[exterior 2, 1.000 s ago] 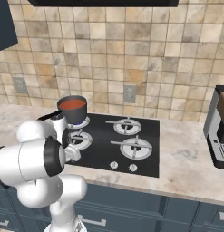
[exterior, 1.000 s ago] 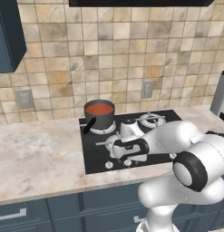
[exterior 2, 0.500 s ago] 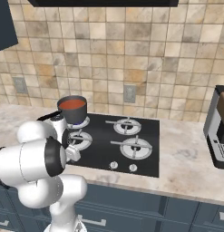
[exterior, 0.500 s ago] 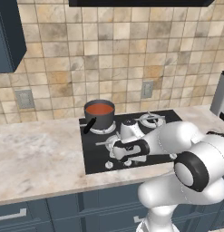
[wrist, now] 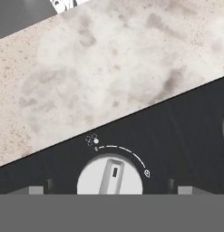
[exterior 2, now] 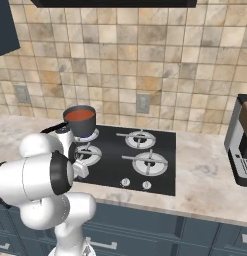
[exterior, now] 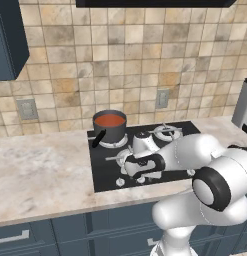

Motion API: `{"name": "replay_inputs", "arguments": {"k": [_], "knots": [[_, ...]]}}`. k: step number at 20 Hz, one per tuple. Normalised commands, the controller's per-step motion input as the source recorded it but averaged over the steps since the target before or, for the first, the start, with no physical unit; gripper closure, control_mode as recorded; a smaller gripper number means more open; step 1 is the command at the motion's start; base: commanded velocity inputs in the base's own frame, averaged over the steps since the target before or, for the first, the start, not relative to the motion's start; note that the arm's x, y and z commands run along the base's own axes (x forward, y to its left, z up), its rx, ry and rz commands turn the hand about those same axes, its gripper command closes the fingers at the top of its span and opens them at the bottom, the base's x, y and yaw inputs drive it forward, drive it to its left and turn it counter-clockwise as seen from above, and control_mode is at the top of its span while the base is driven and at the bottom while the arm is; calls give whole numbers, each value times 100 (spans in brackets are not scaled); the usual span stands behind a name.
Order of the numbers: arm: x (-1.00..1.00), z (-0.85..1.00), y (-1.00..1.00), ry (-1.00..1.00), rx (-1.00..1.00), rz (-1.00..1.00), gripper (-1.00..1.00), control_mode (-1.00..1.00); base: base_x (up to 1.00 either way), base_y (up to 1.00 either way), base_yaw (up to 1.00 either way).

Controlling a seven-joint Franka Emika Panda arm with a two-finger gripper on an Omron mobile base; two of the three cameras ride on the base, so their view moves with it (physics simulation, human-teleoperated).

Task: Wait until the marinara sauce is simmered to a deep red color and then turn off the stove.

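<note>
Hovering low over the stove's (exterior: pixel 145 155) near-left knob (wrist: pixel 110 176), claw (exterior: pixel 126 172) spread either side, ready once sauce (exterior: pixel 109 120) deepens.

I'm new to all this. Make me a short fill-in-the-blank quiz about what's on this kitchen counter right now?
1. The saucepan holds sauce coloured ____.
2. The saucepan sits on the stove's back-____ burner.
3. In the hand view, the white knob sits on ____ glass.
4. Behind the stove, the wall is covered in ____.

Missing words: red; left; black; tiles
</note>
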Motion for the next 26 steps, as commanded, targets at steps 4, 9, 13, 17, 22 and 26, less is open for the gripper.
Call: {"name": "replay_inputs", "arguments": {"k": [4,9,13,17,22,26], "knots": [[0,0,0,0,0,0,-100,-100,0,0,0],[0,0,0,0,0,0,-100,-100,0,0,0],[0,0,0,0,0,0,-100,-100,0,0,0],[0,0,0,0,0,0,-100,-100,0,0,0],[0,0,0,0,0,0,-100,-100,0,0,0],[0,0,0,0,0,0,-100,-100,0,0,0]]}}
